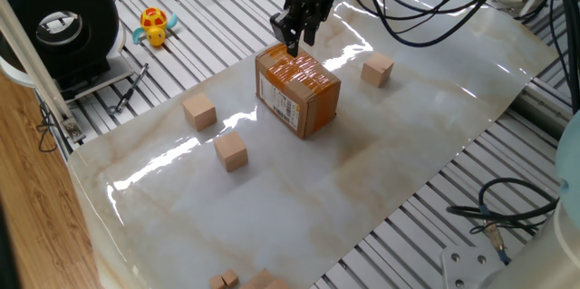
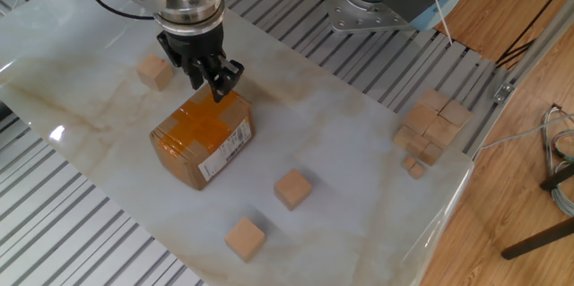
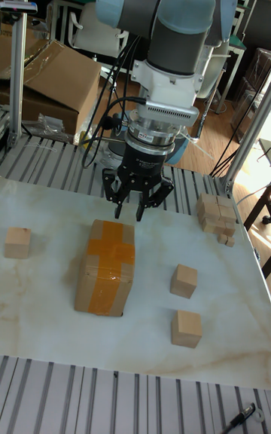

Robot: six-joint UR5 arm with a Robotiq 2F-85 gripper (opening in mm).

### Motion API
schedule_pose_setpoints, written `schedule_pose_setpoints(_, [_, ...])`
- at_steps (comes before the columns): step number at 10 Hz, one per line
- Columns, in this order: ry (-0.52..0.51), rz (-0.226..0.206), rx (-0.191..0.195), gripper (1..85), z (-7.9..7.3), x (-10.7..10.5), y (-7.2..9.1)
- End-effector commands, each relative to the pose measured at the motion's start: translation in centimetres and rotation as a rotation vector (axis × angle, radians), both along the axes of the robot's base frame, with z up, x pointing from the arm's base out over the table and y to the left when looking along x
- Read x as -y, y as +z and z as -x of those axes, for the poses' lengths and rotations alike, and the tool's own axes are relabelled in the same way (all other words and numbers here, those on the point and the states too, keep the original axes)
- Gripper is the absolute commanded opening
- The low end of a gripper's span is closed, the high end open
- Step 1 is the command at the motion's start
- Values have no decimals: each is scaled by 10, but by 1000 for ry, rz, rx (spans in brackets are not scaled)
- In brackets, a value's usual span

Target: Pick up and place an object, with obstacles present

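Note:
Three small light-tan wooden cubes lie on the marble sheet: one cube [image 1: 376,70] [image 2: 154,71] [image 3: 16,242] beyond the box, and two more cubes [image 1: 199,110] [image 1: 231,150] [image 2: 292,188] [image 2: 245,238] on its other side. They look alike, so I cannot tell which one is the object. The taped cardboard box [image 1: 299,94] [image 2: 202,138] [image 3: 105,268], the obstacle, stands between them. My gripper [image 1: 293,46] [image 2: 213,87] [image 3: 129,212] hovers just above the box's far top edge, open, with nothing held.
A red and yellow toy turtle [image 1: 154,26] and a black reel [image 1: 59,22] sit on the slatted table beside the sheet. A pile of wooden cubes [image 2: 433,129] [image 3: 218,215] rests at the sheet's corner. Cables hang behind the arm.

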State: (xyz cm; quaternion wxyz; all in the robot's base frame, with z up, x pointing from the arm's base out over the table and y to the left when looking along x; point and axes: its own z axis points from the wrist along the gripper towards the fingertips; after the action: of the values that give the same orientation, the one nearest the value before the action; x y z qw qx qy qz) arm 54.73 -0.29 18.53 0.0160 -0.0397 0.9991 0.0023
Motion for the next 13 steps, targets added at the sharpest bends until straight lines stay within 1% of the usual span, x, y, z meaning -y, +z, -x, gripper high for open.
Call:
schedule_pose_setpoints(1, [21, 2, 56, 423, -14, 2, 2])
schedule_pose_setpoints(2, [52, 10, 70, 427, -17, 3, 2])
schedule_pose_setpoints(3, [41, -38, 68, 453, -16, -9, 2])
schedule_pose_setpoints(4, [49, -53, 68, 520, -16, -13, 2])
schedule_pose_setpoints(5, [56, -57, 68, 553, -23, -20, -1])
schedule_pose_setpoints(7, [39, -71, 61, 560, -41, -53, -6])
schedule_pose_setpoints(8, [35, -70, 60, 560, -50, -65, -6])
schedule_pose_setpoints(9, [44, -47, 65, 560, -53, -63, -5])
schedule_pose_setpoints(11, [71, -51, 35, 560, -45, -64, -5])
schedule_pose_setpoints(12, [69, -47, 38, 560, -46, -63, -5])
schedule_pose_setpoints(13, [49, -49, 53, 577, -46, -63, -9])
